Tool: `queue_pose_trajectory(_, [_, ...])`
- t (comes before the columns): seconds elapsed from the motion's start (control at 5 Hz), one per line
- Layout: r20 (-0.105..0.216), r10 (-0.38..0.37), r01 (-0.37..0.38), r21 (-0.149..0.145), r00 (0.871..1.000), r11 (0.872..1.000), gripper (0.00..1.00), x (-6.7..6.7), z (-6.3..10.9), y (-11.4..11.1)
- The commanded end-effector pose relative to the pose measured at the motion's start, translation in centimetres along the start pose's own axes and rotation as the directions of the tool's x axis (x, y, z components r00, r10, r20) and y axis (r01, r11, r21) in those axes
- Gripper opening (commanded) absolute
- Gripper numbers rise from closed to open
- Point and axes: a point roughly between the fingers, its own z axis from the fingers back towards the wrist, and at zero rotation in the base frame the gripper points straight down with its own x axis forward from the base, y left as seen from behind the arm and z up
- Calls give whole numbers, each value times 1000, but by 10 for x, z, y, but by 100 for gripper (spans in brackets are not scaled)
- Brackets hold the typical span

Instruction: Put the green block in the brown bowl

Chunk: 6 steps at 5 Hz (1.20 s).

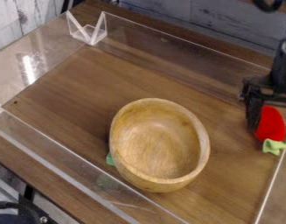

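- The wide, round wooden bowl (159, 144) sits upright on the brown tabletop (80, 94), below the middle of the view; its grain and thick, pale rim are plain to see, and its inside shows only bare wood.
- The task's green block (110, 160) seems to be the small green patch at the bowl's lower-left edge. Most of it is hidden, so its shape, and whether it touches the bowl, cannot be told.
- The black gripper (271, 107) is at the right side of the view, low over the red toy, with part of it cut off by the frame. Its claw is apart, and nothing is seen clamped in it.
- The red toy (271, 124) lies on the tabletop near the right edge, well apart from the bowl. The gripper covers only its left edge; whether the two touch cannot be told.
- Light-green, leaf-like pieces (275, 147) stick out at the toy's lower end.
- A clear plastic barrier (75, 166) runs diagonally across the lower left, passing just beside the bowl.
- A clear angular bracket (89, 30) stands near the top left corner of the tabletop.
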Motion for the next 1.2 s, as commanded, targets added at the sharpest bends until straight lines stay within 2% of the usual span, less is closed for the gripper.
queue_pose_trajectory(0.0, [42,-47,49,-37,998,998,100,12,4,-11])
queue_pose_trajectory(0.2, [53,-100,102,-33,994,994,100,21,-8,-18])
queue_pose_trajectory(0.6, [57,-153,153,-3,987,988,100,17,-19,-17])
queue_pose_trajectory(1.0, [62,-138,137,27,988,990,100,17,-27,-16])
